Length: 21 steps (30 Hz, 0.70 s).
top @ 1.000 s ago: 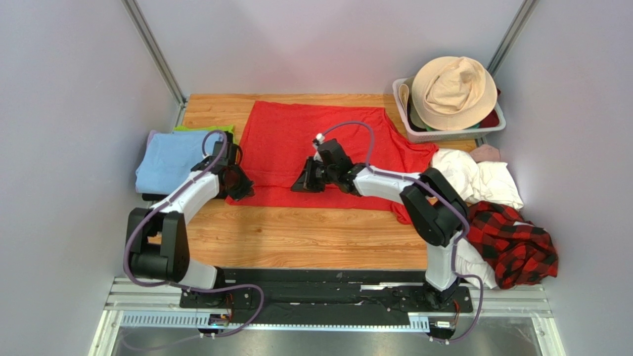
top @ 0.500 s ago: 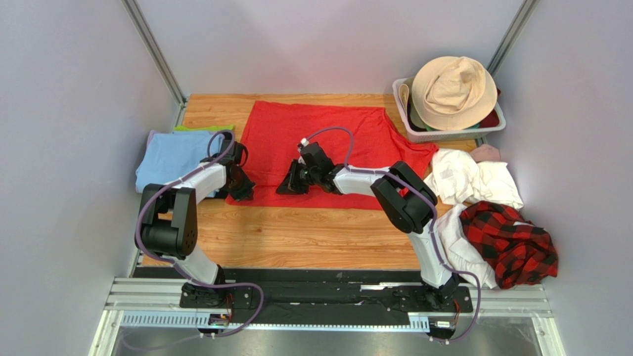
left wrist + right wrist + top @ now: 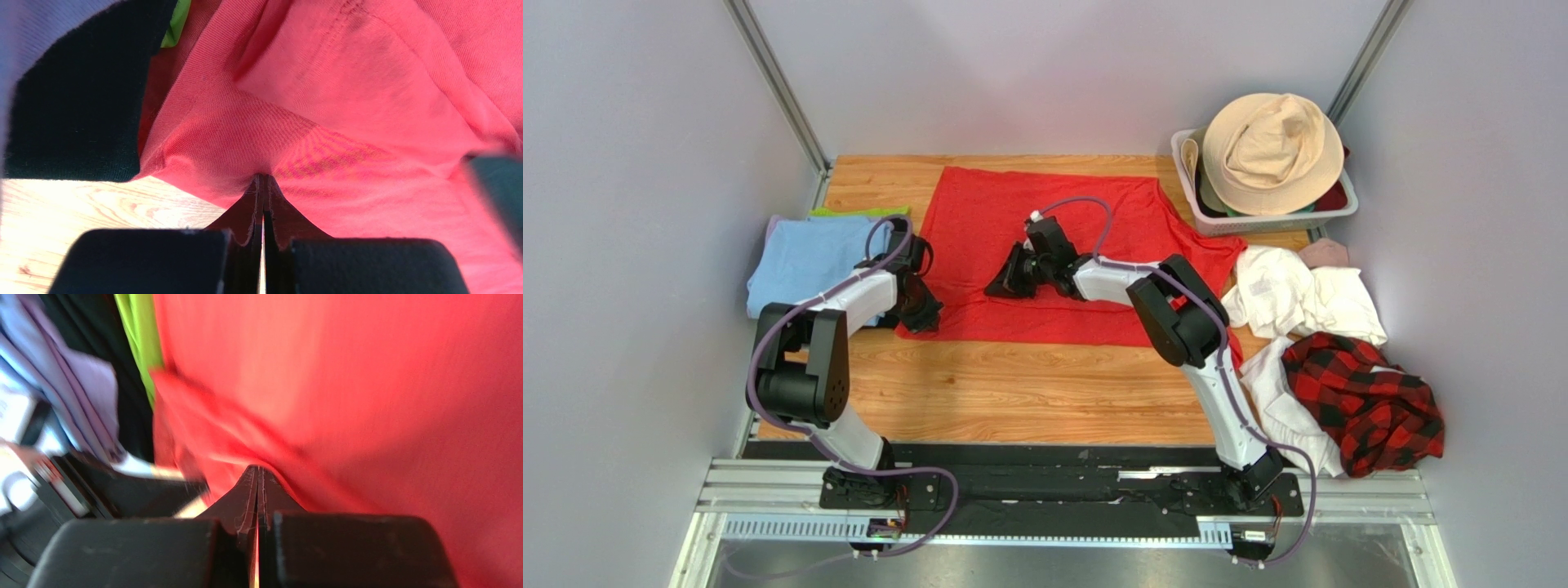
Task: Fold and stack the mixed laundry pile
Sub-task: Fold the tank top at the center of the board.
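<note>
The bright red T-shirt [image 3: 1063,233] lies spread flat across the middle of the table. My left gripper [image 3: 921,314] is shut on the shirt's near left corner; the left wrist view shows its tips [image 3: 264,179] pinching red fabric [image 3: 368,92]. My right gripper [image 3: 1008,283] is low on the shirt's middle left, and its tips [image 3: 256,470] are shut on a ridge of red fabric [image 3: 368,386]. White cloths [image 3: 1308,294], the red-and-black plaid shirt [image 3: 1369,398] and a small pink piece [image 3: 1326,252] are heaped at the right edge.
Folded light blue [image 3: 803,263], green [image 3: 860,212] and black [image 3: 73,92] cloths are stacked at the left, touching the red shirt. A white basket [image 3: 1259,211] with a beige bucket hat [image 3: 1271,147] stands at the back right. Bare wood [image 3: 1038,392] lies in front.
My right gripper slid left across the red shirt, then a little toward the back. My left arm's elbow folded in while its gripper stayed at the shirt's corner.
</note>
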{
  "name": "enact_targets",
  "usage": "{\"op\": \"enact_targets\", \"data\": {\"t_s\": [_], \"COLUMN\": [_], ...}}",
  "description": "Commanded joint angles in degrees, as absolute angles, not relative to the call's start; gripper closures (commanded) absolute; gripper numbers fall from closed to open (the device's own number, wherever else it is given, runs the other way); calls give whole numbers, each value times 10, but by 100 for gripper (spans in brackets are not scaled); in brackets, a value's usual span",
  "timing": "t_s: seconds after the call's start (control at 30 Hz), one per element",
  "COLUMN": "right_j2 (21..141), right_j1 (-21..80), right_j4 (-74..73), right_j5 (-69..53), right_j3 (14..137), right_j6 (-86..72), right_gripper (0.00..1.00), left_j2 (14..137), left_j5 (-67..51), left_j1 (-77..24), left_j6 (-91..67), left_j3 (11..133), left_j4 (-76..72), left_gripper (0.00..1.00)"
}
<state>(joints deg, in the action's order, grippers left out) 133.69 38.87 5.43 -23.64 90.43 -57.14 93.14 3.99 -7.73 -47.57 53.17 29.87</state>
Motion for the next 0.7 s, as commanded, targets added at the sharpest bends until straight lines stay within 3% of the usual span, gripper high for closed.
{"op": "enact_targets", "data": {"t_s": [0.0,0.2,0.23,0.33,0.6,0.67], "right_j2": [1372,1384,1376,1323,1087,1019], "right_j1": [366,358,359,360,322,308], "right_j4": [20,-40,-41,-47,-38,-31], "right_j5": [-234,-250,-253,-253,-162,-133], "right_j3": [1004,1089,1083,1028,745,690], "right_j6": [-550,-505,-487,-438,-413,-431], "right_gripper": [100,100,96,80,67,67], "left_j2": [928,926,925,911,848,838], "left_j5": [58,56,55,53,84,75], "left_j1": [-76,-67,-67,-67,-67,-67], "left_j6": [-464,-459,-454,-438,-424,-428], "left_j3": [531,526,526,536,581,578], "left_j4": [307,309,305,308,338,325], "left_gripper": [100,100,100,100,100,96]}}
